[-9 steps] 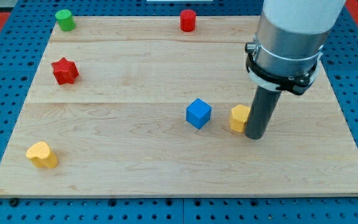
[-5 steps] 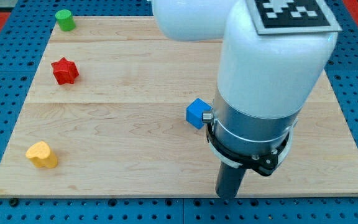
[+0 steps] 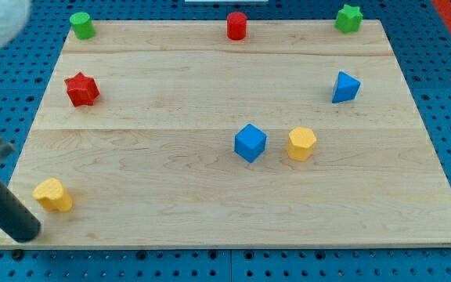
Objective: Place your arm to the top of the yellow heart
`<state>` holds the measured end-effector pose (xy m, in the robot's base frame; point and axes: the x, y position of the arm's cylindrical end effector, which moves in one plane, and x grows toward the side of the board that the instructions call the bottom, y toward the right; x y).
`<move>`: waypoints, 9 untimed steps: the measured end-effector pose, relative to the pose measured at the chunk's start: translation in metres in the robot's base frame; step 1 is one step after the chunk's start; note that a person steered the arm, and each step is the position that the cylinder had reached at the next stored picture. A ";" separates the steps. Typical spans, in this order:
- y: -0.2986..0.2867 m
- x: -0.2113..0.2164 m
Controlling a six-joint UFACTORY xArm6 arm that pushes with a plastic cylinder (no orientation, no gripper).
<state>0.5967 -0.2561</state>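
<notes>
Tip: my tip is seen at the board's bottom-left corner, holding nothing
Yellow heart: yellow heart is found just up-right of it, apart

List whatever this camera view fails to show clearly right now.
- Arm: cut off by the view's left edge; only the rod and a blurred white patch at top left show.
- My tip: motion-blurred, below-left of the yellow heart; not touching it.
- Board: its left edge is partly hidden behind the rod.

Lab: blue pegboard, wooden board
</notes>
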 end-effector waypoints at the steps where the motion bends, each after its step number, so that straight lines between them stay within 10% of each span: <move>1: -0.004 -0.045; 5: -0.006 0.008; 8: 0.030 -0.075; 9: 0.024 -0.015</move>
